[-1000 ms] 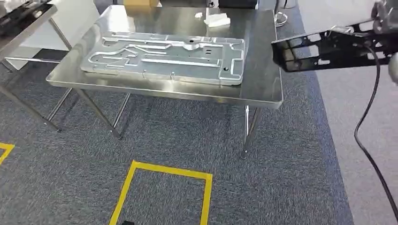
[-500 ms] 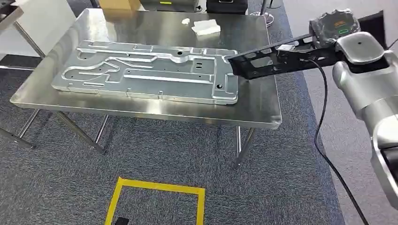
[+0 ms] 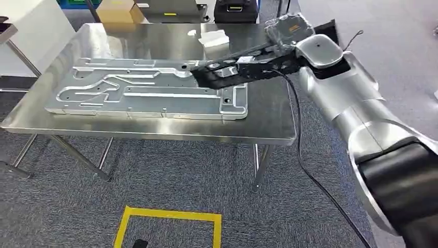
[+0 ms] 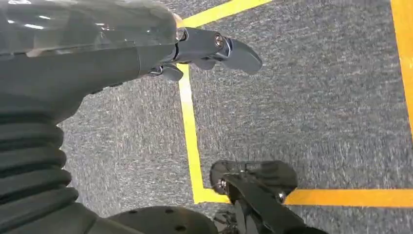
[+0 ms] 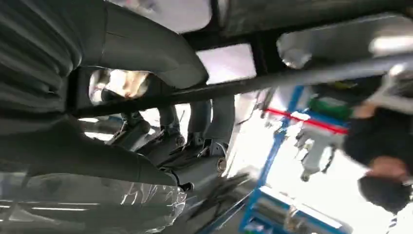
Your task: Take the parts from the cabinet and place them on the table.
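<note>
A steel table (image 3: pixel 270 116) carries a large silver stamped panel (image 3: pixel 129 94). My right hand (image 3: pixel 287 30), wrapped in clear film, grips a long black metal frame part (image 3: pixel 232 70) by one end. The part reaches out above the panel's right end, and I cannot tell whether it touches it. In the right wrist view my right hand (image 5: pixel 160 122) has its fingers curled round a bar of the black frame part (image 5: pixel 272 80). My left hand (image 4: pixel 122 48) hangs beside my body over the carpet, its fingers (image 4: pixel 229 48) stretched out and holding nothing.
A white block (image 3: pixel 214 38) lies near the table's far edge. A cardboard box (image 3: pixel 118 10) and a black case (image 3: pixel 235 9) stand behind it. A black cable (image 3: pixel 299 155) droops from the black frame part. Yellow tape (image 3: pixel 170 214) marks the carpet. A person in dark clothing (image 5: pixel 384 146) stands nearby.
The whole view has shifted as I moved closer to the table. My right arm has swung the black part leftward from beyond the table's right edge to over the silver panel.
</note>
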Available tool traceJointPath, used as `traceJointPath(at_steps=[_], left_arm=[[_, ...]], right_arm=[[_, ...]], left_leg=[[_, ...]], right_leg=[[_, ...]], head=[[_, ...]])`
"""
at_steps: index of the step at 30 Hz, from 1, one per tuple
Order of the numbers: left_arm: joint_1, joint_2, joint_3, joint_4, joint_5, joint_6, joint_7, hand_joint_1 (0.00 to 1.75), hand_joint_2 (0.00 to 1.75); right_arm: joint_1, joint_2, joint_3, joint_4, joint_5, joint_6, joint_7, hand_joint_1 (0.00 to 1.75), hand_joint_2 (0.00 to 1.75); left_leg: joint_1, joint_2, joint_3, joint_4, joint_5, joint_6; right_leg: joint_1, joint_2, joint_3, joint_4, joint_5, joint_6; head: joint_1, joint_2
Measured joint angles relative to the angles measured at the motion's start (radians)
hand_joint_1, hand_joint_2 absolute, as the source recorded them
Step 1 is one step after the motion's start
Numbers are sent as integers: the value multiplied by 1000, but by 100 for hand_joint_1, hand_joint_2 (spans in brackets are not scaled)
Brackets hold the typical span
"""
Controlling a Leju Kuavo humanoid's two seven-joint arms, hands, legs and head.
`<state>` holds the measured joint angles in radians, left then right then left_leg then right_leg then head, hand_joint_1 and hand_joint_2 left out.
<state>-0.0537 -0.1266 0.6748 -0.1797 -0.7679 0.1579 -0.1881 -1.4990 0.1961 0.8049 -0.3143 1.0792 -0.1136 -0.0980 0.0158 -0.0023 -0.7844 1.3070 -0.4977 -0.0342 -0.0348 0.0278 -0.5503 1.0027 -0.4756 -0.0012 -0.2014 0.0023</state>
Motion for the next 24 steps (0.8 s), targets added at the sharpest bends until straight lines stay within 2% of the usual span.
traceJointPath(at_steps=[1,3,4,5,7,9,10,11,12,13,14,15,16,17,18,19,20,21,22,24], left_arm=[[0,0,4,0,0,0,5,0,175],[1,0,12,0,3,0,14,0,175],[0,-2,14,0,3,0,16,0,175],[1,-1,16,0,3,0,16,0,175],[8,-1,21,0,3,1,15,0,175],[8,1,22,0,3,1,8,0,175],[7,1,23,0,2,1,6,0,175],[5,1,23,0,2,1,5,0,175],[3,1,23,0,2,1,4,0,175],[2,1,23,0,2,1,4,0,175],[2,1,23,0,2,0,3,0,175],[2,1,23,0,2,-1,3,0,175],[4,1,23,0,2,-2,3,0,175],[5,1,24,0,1,-2,1,0,175],[5,0,24,0,0,-4,-3,0,175],[6,-5,24,0,0,-7,-5,0,175],[3,-7,24,1,-2,-8,-8,0,175],[2,-6,24,1,-3,-7,-8,0,175],[1,-6,24,1,-5,-5,-6,0,175],[0,-7,23,1,-10,-1,4,0,175]], right_arm=[[-6,3,0,0,-1,13,2,175,175],[-35,12,0,0,8,35,5,175,175],[-55,12,0,2,11,44,8,175,175],[-75,13,0,3,16,54,11,175,175],[-92,21,2,4,23,70,15,175,175],[-101,26,2,5,27,74,21,175,175],[-108,27,3,5,28,74,23,175,175],[-113,29,4,5,29,74,23,175,175],[-114,30,7,5,30,74,23,175,175],[-112,30,9,8,31,74,23,175,175],[-110,30,9,10,31,74,23,175,175],[-108,30,10,12,31,74,23,175,175],[-108,31,10,13,31,74,23,175,175],[-110,31,10,13,31,74,23,175,175],[-112,32,10,13,31,74,21,175,175],[-112,34,10,13,33,73,10,175,175],[-111,39,13,14,34,73,-5,175,175],[-105,43,18,14,35,72,-18,175,175],[-98,49,24,14,36,70,-30,175,175],[-84,54,39,14,41,61,-38,175,175]], left_leg=[[4,1,33,-72,43,-4],[11,14,127,-264,134,-12],[4,18,146,-287,113,-16],[1,9,136,-293,115,7],[-2,6,133,-284,105,23],[3,4,140,-292,106,42],[0,1,142,-292,103,51],[-3,1,142,-291,101,57],[-6,0,144,-291,98,62],[-12,-3,147,-291,95,66],[-17,-7,150,-290,93,69],[-23,-10,155,-290,90,73],[-30,-15,161,-289,86,76],[-36,-18,166,-289,83,79],[-41,-21,172,-289,80,81],[-37,-21,171,-291,78,81],[-47,-22,168,-286,77,76],[-39,-21,165,-284,77,76],[-39,-20,165,-287,75,74],[-39,-19,167,-287,75,74]], right_leg=[[-3,-7,4,1,-3,5],[-7,-24,14,2,-15,19],[0,-30,11,2,-19,25],[2,-34,7,3,-19,30],[5,-40,14,-4,-22,40],[-1,-41,16,7,-37,52],[0,-39,-6,50,-60,47],[4,-39,-45,121,-95,44],[9,-38,-97,219,-135,42],[14,-37,-144,299,-158,39],[17,-37,-174,340,-157,35],[23,-36,-181,332,-131,27],[29,-35,-166,278,-82,16],[35,-33,-137,198,-26,1],[46,-29,-97,89,38,-21],[54,-27,-77,48,38,-45],[53,-30,-75,24,43,-41],[55,-30,-72,22,47,-28],[56,-28,-72,20,43,-19],[54,-27,-72,20,44,-20]], head=[[0,0],[0,0],[0,0],[2,0],[1,0],[2,0],[2,0],[1,0],[2,0],[2,0],[2,0],[2,0],[2,0],[2,0],[2,0],[1,0],[1,0],[1,0],[2,0],[2,0]])
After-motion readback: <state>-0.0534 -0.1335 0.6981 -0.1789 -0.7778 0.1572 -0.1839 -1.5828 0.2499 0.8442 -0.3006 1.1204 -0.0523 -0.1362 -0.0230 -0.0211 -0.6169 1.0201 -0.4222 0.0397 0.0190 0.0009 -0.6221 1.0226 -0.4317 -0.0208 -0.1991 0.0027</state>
